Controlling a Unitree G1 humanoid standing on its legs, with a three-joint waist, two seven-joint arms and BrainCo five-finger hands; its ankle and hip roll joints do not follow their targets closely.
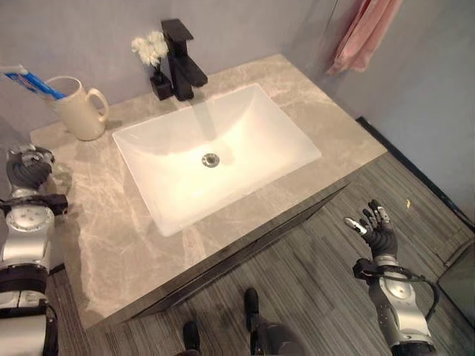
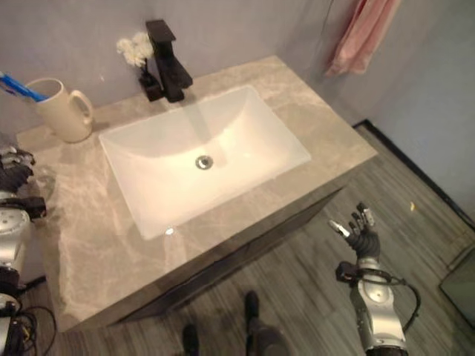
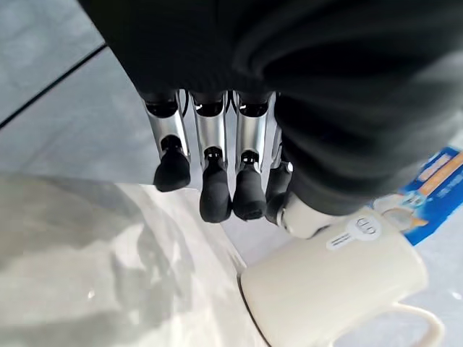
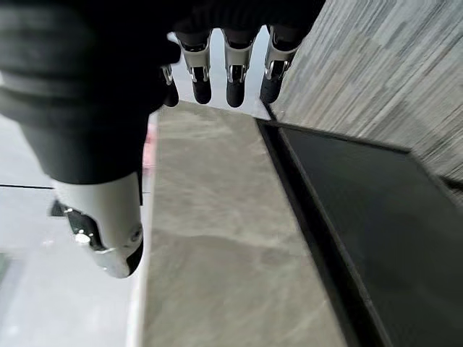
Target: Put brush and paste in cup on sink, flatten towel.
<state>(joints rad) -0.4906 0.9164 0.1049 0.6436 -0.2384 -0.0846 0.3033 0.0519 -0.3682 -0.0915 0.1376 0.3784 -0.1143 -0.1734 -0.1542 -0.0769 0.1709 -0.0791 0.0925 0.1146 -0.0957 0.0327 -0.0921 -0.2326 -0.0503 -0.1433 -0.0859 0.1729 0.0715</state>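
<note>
My left hand (image 1: 28, 172) hangs over the left end of the marble counter (image 1: 111, 222), fingers (image 3: 215, 195) curled nearly closed, gripping nothing. Its wrist camera shows the cream cup (image 3: 340, 289) just past the fingertips, with blue-and-white packaging (image 3: 427, 191) poking out beside it; I take that for the paste, though the print is too small to read. From the head I see the cup (image 1: 78, 110) standing at the counter's back left corner with the blue paste tube (image 1: 30, 81) leaning out of its mouth; I can't make out a brush in there.

My right hand (image 1: 377, 228) is raised over the grey plank floor (image 1: 319, 282), well clear of the counter's front edge, fingers spread and empty.

Beyond: white sink basin (image 1: 215, 159), black faucet (image 1: 182, 59), small white flowers (image 1: 151, 50), and the pink towel (image 1: 364, 33) hanging bunched on the grey wall.
</note>
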